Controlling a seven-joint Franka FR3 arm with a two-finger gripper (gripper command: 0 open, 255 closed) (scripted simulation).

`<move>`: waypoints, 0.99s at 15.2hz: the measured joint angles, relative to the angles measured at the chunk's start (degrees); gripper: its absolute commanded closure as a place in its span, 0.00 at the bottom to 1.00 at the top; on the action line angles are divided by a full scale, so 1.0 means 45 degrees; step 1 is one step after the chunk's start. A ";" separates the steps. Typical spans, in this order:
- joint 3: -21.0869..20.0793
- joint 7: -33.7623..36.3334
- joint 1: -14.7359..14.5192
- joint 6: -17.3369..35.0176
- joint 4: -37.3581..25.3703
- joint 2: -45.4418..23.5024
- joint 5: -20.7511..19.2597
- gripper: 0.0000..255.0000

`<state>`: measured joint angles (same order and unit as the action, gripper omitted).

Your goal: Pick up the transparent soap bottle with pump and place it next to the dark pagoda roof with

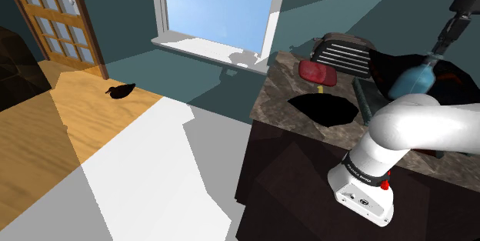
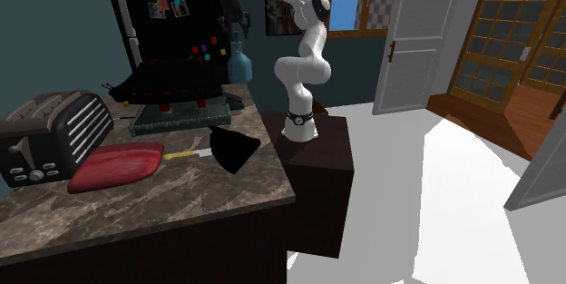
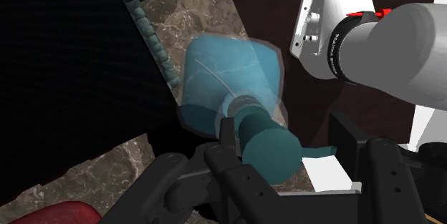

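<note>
I'm working in a home kitchen: a toaster (image 2: 50, 132) sits on the marbled bench (image 2: 181, 191), with a black fridge (image 2: 181, 33) carrying coloured magnets (image 2: 166, 6) behind. Beyond, I see a glazed wooden door (image 1: 54, 16) and wood floor (image 1: 46, 139).

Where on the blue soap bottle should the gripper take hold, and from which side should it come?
Grip the narrow teal pump on top of the soap bottle, coming from above along its axis. The body flares wide, likely too broad for the fingers; the pump fits between them, where the gripper sits.
</note>
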<state>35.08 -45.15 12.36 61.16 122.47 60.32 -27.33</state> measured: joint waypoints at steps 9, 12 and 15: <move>0.0532 0.0140 0.0292 0.1010 0.1759 0.0815 -0.0554 1.00; 0.0741 0.0193 0.0381 0.1352 0.2308 0.1045 -0.0754 1.00; 0.0921 0.0258 0.0510 0.1674 0.2897 0.1314 -0.0951 1.00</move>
<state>39.23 -43.99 14.65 68.70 135.51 66.23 -31.61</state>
